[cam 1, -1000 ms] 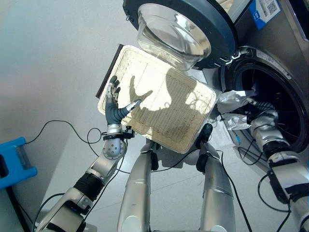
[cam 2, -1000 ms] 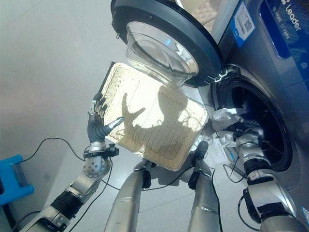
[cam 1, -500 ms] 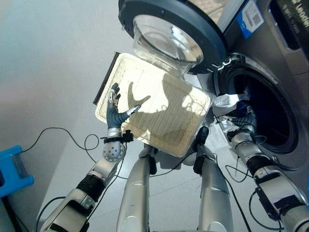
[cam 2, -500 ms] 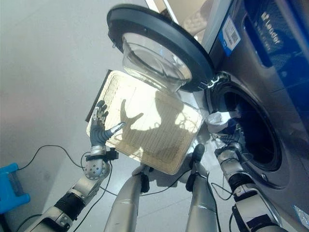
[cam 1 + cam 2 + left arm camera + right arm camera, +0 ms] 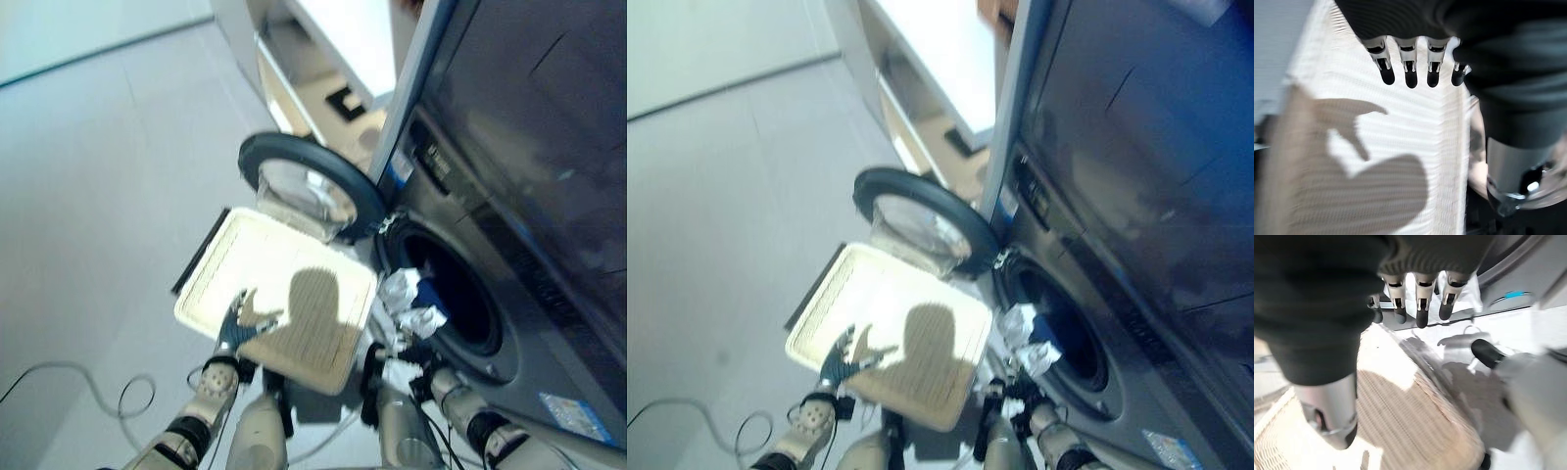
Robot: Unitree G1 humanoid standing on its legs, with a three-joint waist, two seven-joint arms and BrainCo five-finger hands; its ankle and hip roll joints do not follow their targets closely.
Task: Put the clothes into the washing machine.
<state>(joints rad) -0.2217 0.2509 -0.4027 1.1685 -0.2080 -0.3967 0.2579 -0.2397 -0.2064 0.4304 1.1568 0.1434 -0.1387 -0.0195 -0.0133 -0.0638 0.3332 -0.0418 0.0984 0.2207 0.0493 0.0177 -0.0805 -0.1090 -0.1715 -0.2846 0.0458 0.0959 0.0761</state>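
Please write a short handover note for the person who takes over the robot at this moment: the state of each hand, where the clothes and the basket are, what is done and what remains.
Left hand: open, fingers straight, over the near edge of the empty cream basket on the floor.
Right hand: open, holding nothing, low in front of the washing machine.
Clothes: a white garment hangs out over the lower rim of the drum opening, not fully inside.
Door: open, swung out above the basket.
Done: basket emptied, garment brought to the drum.
Left: push the white garment fully in. Closing the door probably follows.
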